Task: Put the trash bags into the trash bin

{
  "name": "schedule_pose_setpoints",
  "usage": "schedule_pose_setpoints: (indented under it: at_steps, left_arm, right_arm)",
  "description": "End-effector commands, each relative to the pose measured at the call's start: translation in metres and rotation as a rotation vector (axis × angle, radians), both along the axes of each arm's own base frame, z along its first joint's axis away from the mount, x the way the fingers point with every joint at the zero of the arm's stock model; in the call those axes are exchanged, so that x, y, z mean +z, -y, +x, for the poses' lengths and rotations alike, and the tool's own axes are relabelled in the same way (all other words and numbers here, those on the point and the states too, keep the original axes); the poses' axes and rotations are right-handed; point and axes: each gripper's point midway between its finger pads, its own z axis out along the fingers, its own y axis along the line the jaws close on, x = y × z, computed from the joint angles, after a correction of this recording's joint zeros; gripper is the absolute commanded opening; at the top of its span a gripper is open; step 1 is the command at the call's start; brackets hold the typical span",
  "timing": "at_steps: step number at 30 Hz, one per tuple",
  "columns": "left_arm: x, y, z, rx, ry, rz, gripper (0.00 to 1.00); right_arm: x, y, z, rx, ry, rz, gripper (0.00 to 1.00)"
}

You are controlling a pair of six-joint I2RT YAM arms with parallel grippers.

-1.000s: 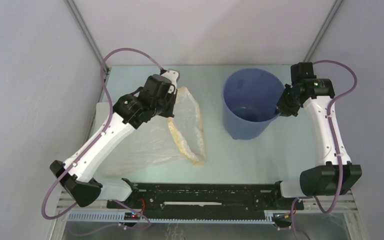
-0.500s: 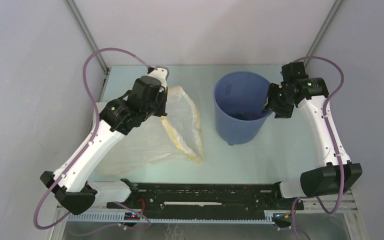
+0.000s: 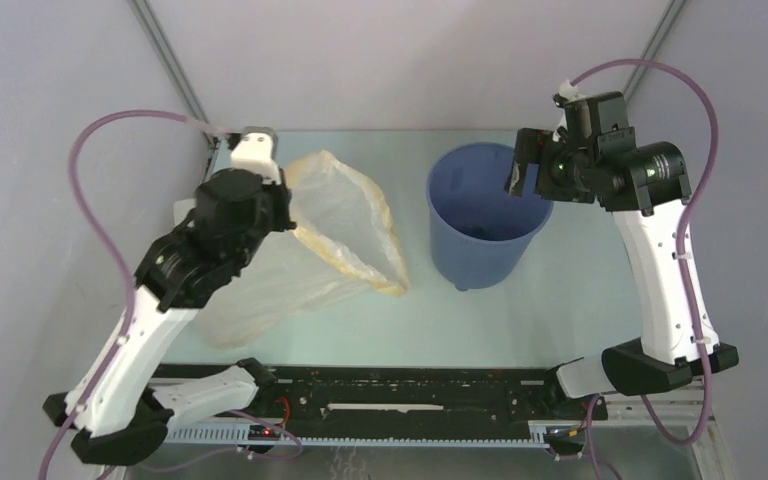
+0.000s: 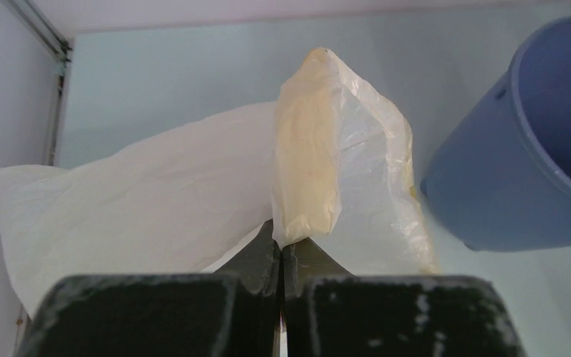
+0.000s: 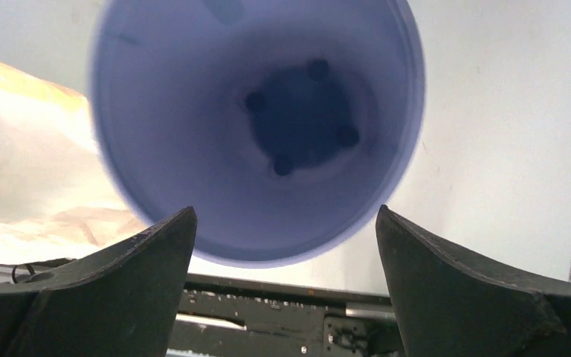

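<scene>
The trash bag (image 3: 345,215) is a crinkly whitish sheet with a yellow rim, lying left of centre with one edge pulled up. My left gripper (image 3: 282,205) is shut on a yellowish fold of the bag (image 4: 306,175); in the left wrist view the fingertips (image 4: 281,249) pinch the plastic. The blue trash bin (image 3: 478,255) stands upright to the right of the bag and shows nothing inside (image 5: 163,111). Its side also shows in the left wrist view (image 4: 491,193). My right gripper (image 3: 516,168) hovers above the bin's right rim, open (image 5: 286,213) with nothing between its fingers.
A black rail (image 3: 400,385) runs along the near edge between the arm bases. Grey walls and metal frame posts (image 3: 165,60) close in the back and sides. Purple cables (image 3: 100,150) loop above both arms.
My right gripper has let go of the bin's rim, opened wide and risen above it. My left arm has swung left and back, lifting the bag's edge; the bin shifted slightly left.
</scene>
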Motion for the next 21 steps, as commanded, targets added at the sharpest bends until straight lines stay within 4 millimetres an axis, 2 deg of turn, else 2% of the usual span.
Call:
schedule_pose_setpoints:
  at_steps: [1, 4, 8, 10, 11, 13, 15, 18, 21]
  left_arm:
    - [0.050, -0.032, -0.013, 0.076, 0.189, -0.068, 0.00]
    - [0.070, -0.039, -0.026, 0.059, 0.254, -0.122, 0.00]
    - [0.090, -0.050, -0.043, 0.051, 0.323, -0.179, 0.00]
    - [0.097, -0.057, -0.051, 0.052, 0.347, -0.196, 0.00]
    - [0.099, -0.059, -0.054, 0.053, 0.354, -0.202, 0.00]
    - [0.104, -0.061, -0.059, 0.049, 0.363, -0.227, 0.00]
    - [0.109, -0.057, -0.063, 0.019, 0.368, -0.255, 0.00]
    - [0.113, -0.052, -0.069, -0.017, 0.368, -0.295, 0.00]
    - [0.115, -0.053, -0.073, -0.024, 0.375, -0.319, 0.00]
  right_arm:
    - [0.032, -0.018, -0.003, 0.059, 0.091, -0.080, 0.99]
    - [0.055, -0.071, -0.003, 0.212, 0.190, 0.009, 1.00]
    - [0.087, -0.176, -0.017, 0.517, 0.301, 0.291, 1.00]
    - [0.097, -0.220, -0.024, 0.659, 0.329, 0.453, 1.00]
    - [0.097, -0.234, -0.022, 0.695, 0.337, 0.516, 1.00]
    - [0.090, -0.258, -0.015, 0.742, 0.331, 0.601, 1.00]
    - [0.093, -0.270, -0.008, 0.762, 0.325, 0.643, 1.00]
    - [0.088, -0.278, 0.007, 0.771, 0.315, 0.685, 1.00]
    - [0.085, -0.279, 0.030, 0.757, 0.304, 0.782, 1.00]
